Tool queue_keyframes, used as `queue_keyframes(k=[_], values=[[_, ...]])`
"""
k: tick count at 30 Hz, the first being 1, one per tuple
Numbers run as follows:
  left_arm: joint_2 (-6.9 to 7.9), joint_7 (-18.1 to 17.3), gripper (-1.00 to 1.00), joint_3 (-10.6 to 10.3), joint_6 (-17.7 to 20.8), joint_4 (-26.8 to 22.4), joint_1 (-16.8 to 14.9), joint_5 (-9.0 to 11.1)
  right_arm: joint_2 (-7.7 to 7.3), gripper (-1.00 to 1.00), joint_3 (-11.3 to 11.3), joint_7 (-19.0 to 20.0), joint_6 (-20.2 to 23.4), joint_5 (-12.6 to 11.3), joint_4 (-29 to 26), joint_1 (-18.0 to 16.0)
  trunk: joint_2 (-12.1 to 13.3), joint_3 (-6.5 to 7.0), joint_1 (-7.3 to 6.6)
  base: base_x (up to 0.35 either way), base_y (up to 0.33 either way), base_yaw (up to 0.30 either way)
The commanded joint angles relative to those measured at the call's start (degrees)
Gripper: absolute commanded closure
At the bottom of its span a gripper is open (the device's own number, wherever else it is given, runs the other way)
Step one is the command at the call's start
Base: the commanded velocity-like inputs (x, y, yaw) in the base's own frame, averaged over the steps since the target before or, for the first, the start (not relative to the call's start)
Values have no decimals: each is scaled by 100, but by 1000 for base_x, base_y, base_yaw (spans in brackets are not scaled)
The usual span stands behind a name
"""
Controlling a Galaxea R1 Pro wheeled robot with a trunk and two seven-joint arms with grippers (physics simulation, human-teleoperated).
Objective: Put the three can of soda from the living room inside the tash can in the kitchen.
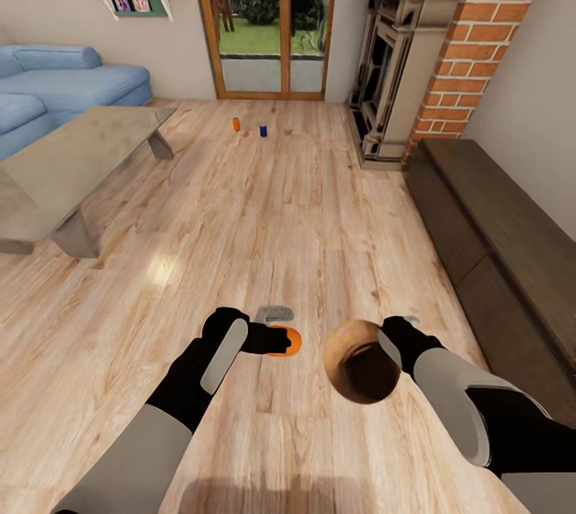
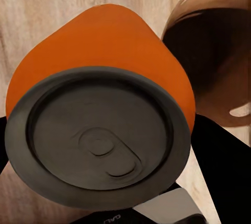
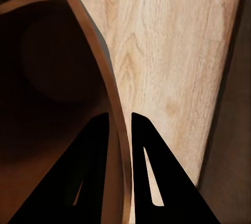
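Orange soda can (image 1: 286, 340) in our left gripper (image 1: 268, 338), beside the trash can (image 1: 362, 371).

Our right gripper (image 3: 119, 125) pinches the bin's rim. Another orange can (image 1: 236, 124) and a blue can (image 1: 262, 130) stand on the floor (image 1: 264, 210) near the glass doors (image 1: 268, 18).

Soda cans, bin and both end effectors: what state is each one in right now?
Held orange can: gripped by left end effector, off the floor.
Far orange can: upright on floor.
Blue can: upright on floor.
Bin: held by its rim in right end effector, looks empty.
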Motion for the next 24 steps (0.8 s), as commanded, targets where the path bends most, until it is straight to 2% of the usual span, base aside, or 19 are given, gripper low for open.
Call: queue_keyframes(k=[1, 6, 10, 16, 24], values=[[-1, 0, 100, 0, 1, -1, 2, 0, 7, 100, 24, 3, 4, 65, 10, -1, 42, 19, -23, 0, 0, 0], [-5, 0, 100, 0, 1, -2, -3, 3, 21, 100, 23, -19, -34, 95, 27, 0, 242, 109, -133, 0, 0, 0], [-13, -8, 100, 0, 1, -2, -1, 4, 56, 100, 23, -191, -322, 94, 72, 0, 403, 180, -220, 0, 0, 0], [-22, -81, 100, 0, 1, -2, 3, 4, 188, 100, 23, -439, -456, 94, 118, 0, 643, 288, -352, 0, 0, 0], [-30, -355, 100, -8, 1, 10, 4, 4, 398, 100, 23, -488, -480, 93, 126, 0, 964, 432, -528, 0, 0, 0]])
